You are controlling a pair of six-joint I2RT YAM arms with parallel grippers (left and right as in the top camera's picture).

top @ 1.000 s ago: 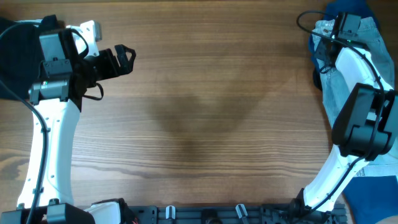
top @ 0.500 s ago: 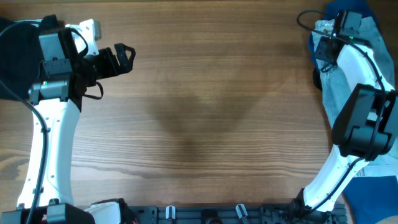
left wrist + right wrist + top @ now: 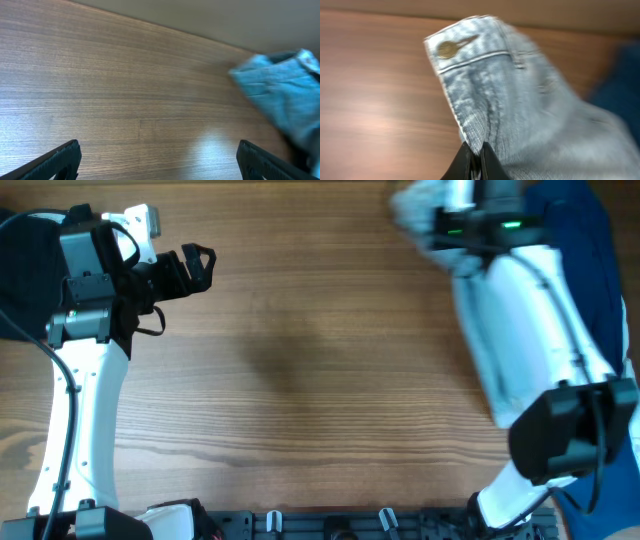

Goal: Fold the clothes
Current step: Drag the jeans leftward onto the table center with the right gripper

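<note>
The right gripper (image 3: pixel 475 161) is pinched fully together on the shorts (image 3: pixel 520 110); its two dark fingertips (image 3: pixel 466 162) meet at the bottom of the wrist view with a thin fold of the pale denim's edge caught between them; from that pinch the cloth rises up and away, with the waistband (image 3: pixel 470 57) at the top and the brass-coloured metal button (image 3: pixel 447 48) at its left end, well apart from the tips; the rest of the denim spreads to the right and runs out of view.

From overhead the right arm (image 3: pixel 530 320) reaches toward the far edge of the table (image 3: pixel 320 380), right of centre, and is blurred; a pale, smeared bunch of the shorts shows just left of the wrist, near that far edge; whether it touches the wood I cannot tell; a dark blue cloth (image 3: pixel 590 240) lies along the right edge, beside the arm.

The left gripper (image 3: pixel 200 268) is near the far left corner, its jaws spread wide with nothing between them; in its wrist view the fingertips (image 3: pixel 62 157) sit at the two lower corners with bare wood between; the shorts show at the right side of that view, well apart from both fingers.
</note>
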